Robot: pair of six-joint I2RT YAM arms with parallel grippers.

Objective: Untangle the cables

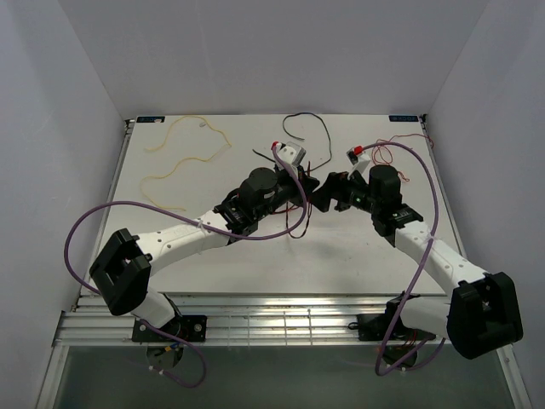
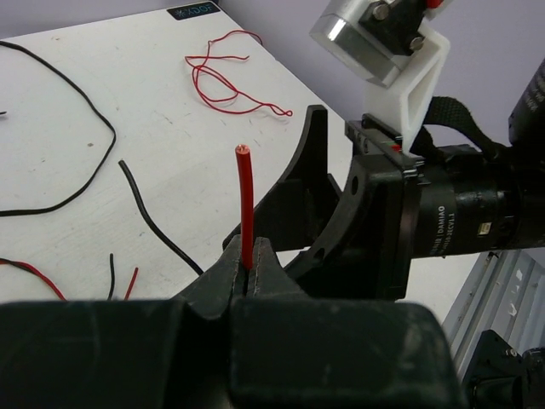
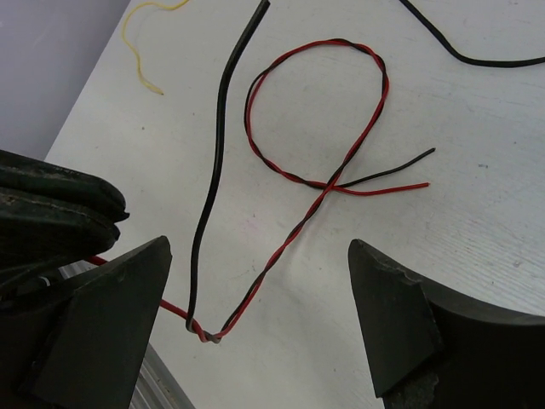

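White worktop (image 1: 358,256), matte and faintly scuffed, enclosed by plain pale walls (image 1: 77,102) on three sides; aluminium rails (image 1: 281,324) run along the near edge. My left hand (image 2: 249,264) is pressed together on a red cable (image 2: 245,204), whose cut end stands upright above the fingertips. My right hand (image 3: 260,294) is spread wide with nothing between the fingers, hovering over a red-and-black twisted pair (image 3: 330,184) that forms a loop on the worktop. A single black cable (image 3: 220,111) runs beside that pair and meets it at a small knot near my left finger. Both hands face each other at mid-worktop. A yellow cable (image 3: 136,58) lies loose toward the far left, a thin red one (image 2: 226,85) toward the far right.
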